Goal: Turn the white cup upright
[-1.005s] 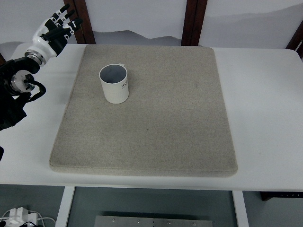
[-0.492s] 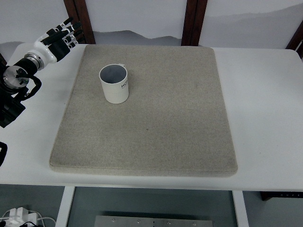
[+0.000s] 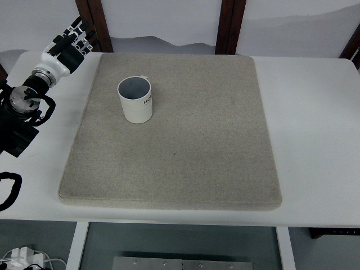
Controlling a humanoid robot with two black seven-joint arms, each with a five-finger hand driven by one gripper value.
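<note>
White cylindrical ceramic cup [image 3: 135,100], standing upright with its open mouth facing up, rests on the far-left part of the square beige felt mat [image 3: 180,146]; its grey interior is visible, small dark lettering marks the side wall, and a sliver of its handle shows at the far rim. The mat lies flat on the white tabletop [image 3: 315,124], covering most of the middle. My left hand [image 3: 67,48], black and white with jointed fingers [image 3: 76,31], hovers above the far-left corner of the tabletop, well apart from the cup and just off the mat's left edge; the fingers are extended and loosely spread, holding nothing. My left arm enters from the left edge, its black joints and cabling visible below the wrist. Dark wooden posts [image 3: 228,27] stand behind the tabletop against a pale wall.
</note>
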